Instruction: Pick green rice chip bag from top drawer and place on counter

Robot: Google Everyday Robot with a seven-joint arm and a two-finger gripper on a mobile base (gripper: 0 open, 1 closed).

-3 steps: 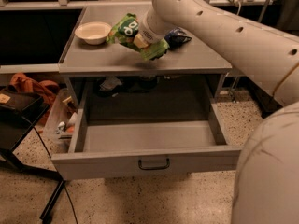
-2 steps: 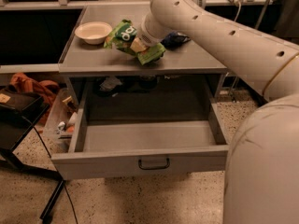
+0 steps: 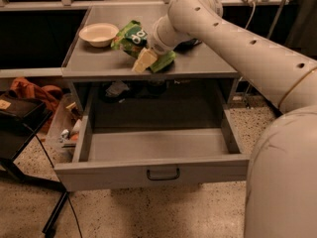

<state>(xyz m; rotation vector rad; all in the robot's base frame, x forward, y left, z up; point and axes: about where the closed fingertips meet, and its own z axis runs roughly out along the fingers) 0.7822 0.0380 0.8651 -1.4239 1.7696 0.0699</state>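
The arm (image 3: pixel 237 38) reaches across the table (image 3: pixel 198 66) from its right edge. Below, the drawer (image 3: pixel 148 145) stands open. The bag (image 3: pixel 130 33) is near the front edge, under the open hand (image 3: pixel 146 58). A bowl (image 3: pixel 99 33) sits by the left edge.

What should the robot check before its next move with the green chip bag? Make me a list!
1. Green rice chip bag out of the top drawer: ok, it is up over the counter.
2. Gripper at the bag: ok, it sits right on the bag, near the counter's front edge.
3. Bag lying fully on the counter: ok, it rests within the counter's edges.
4. Bag far enough from the front edge: probably not ok, its lower end is close to the edge.
5. Bag apart from the bowl: cannot tell, they are very near each other.
6. Drawer out of the arm's way: ok, it is open below the counter, and the arm is above.
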